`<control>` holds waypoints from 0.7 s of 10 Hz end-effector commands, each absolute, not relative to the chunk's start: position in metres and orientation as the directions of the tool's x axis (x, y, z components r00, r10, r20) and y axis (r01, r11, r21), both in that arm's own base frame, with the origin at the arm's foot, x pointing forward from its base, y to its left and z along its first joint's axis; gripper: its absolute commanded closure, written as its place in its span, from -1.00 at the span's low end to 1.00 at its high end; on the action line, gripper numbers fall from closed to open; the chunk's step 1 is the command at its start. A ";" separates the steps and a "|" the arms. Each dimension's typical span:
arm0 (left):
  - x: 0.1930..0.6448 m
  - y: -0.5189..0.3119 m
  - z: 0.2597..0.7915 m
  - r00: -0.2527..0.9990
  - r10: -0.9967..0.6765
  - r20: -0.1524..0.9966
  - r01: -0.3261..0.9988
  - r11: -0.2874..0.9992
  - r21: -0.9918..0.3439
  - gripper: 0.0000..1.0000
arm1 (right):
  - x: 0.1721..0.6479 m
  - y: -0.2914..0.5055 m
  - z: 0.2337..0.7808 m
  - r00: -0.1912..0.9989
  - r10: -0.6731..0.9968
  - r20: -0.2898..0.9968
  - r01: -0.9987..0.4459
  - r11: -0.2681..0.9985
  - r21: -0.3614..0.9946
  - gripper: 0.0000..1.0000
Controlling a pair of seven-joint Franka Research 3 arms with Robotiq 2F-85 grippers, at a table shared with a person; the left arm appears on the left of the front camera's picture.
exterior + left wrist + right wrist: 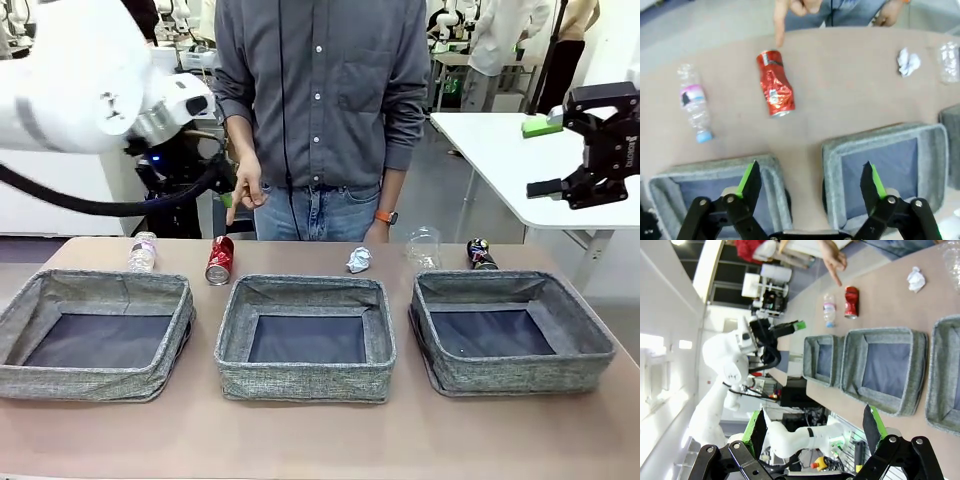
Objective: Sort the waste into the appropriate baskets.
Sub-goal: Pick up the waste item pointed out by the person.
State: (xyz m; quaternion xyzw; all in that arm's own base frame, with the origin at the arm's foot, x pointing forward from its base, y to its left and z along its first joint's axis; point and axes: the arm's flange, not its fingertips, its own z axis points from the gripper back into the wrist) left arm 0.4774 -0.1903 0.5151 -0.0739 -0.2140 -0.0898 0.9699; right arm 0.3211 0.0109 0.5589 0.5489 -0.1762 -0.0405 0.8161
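**Nothing sorted yet; both pincers stand open**

Front view: three grey baskets (305, 380) sit empty on the robot's side of the worktop (320, 440); the waste lies in a row behind them: plastic bottle (143, 251), red soda can (219, 260), paper ball (358, 260), clear cup (423, 247), dark can (481, 254); the right pincer (543, 157) hangs high, spread, holding nothing.

Left wrist view: the left pincer (810, 170) hovers wide and empty above two baskets; a person's hand (790, 10) points at the red soda can, likely naming the first pick.

Right wrist view: its own fingers gape, empty, well above the worktop.
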 end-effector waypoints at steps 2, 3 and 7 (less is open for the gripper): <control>0.539 -0.185 0.504 0.950 0.022 0.313 0.021 0.991 -0.132 -1.00 | 0.325 0.012 0.559 0.928 -0.256 0.271 -0.162 0.377 0.912 -1.00; 0.555 -0.181 0.491 0.962 0.050 0.268 -0.014 0.991 -0.132 -1.00 | 0.325 0.012 0.559 0.928 -0.256 0.271 -0.162 0.377 0.912 -1.00; 0.592 -0.175 0.435 0.983 0.082 0.163 -0.056 0.986 -0.157 -1.00 | 0.325 0.012 0.559 0.928 -0.256 0.271 -0.162 0.377 0.912 -1.00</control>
